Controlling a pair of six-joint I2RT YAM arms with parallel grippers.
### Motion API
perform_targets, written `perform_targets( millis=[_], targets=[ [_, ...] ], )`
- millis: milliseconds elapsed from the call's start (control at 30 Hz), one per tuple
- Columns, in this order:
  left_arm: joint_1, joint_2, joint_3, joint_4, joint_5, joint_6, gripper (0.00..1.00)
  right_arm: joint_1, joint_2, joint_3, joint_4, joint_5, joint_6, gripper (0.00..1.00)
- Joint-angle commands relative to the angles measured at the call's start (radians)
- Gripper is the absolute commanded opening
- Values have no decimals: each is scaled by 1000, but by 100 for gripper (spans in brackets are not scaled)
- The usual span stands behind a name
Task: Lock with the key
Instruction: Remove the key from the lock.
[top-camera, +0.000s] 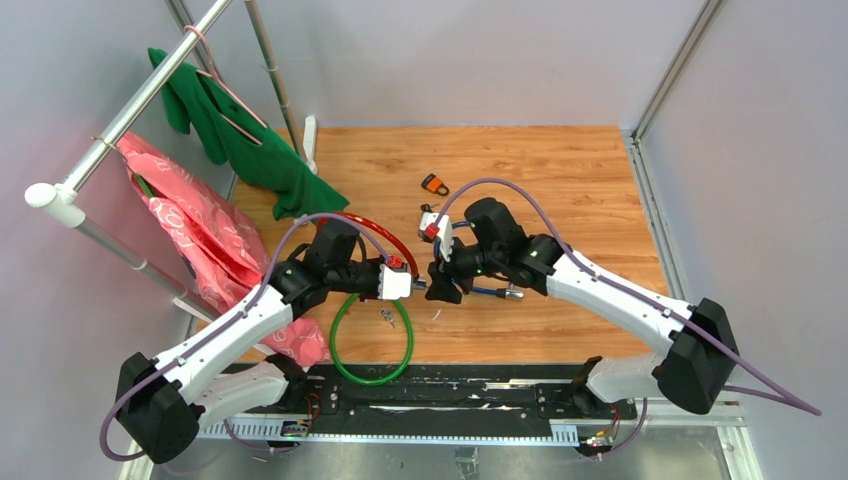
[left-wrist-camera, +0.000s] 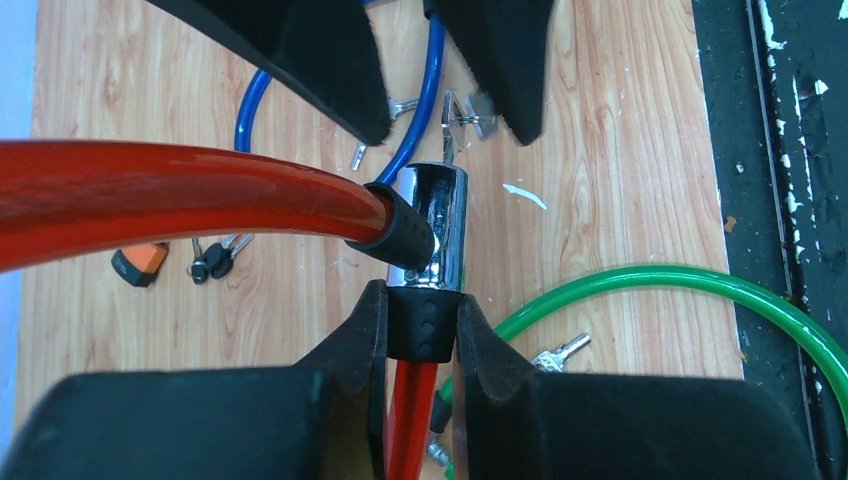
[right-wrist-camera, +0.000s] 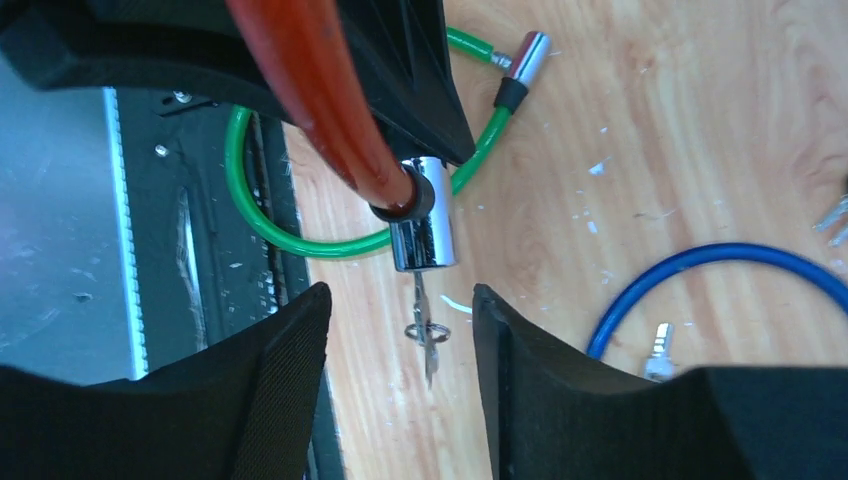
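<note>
A green cable is laid on the tabletop by the near edge. Just beyond, the lock on the red cable is clamped at its black collar by the left gripper. The key is seated in the lock, flanked by the right gripper, which is spread wide.

We see our left gripper clamped on the black collar of the red cable lock, just below its chrome cylinder. A key sticks from the cylinder's far end, between the right gripper's parted fingers. A blue cable, a green cable and an orange padlock lie on the wooden table.
</note>
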Motion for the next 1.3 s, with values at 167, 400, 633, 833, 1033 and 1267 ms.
perform_targets(
  millis=[167, 400, 633, 833, 1033, 1267],
  targets=[
    [-1, -24, 23, 39, 31, 10, 0, 10, 40, 0, 33, -37, 48, 33],
    [-1, -26, 20, 38, 28, 7, 0, 12, 81, 6, 18, -44, 13, 35],
    [0, -22, 22, 46, 36, 4, 0, 12, 46, -55, 49, -42, -20, 28],
    [0, -13, 33, 41, 40, 3, 0, 11, 51, -78, 85, -33, -17, 25],
    [-1, -12, 30, 39, 44, -2, 0, 12, 45, -107, 204, -22, 23, 31],
    [-1, -15, 32, 36, 36, -12, 0, 12, 35, -119, 165, -11, -31, 0]
  ],
)
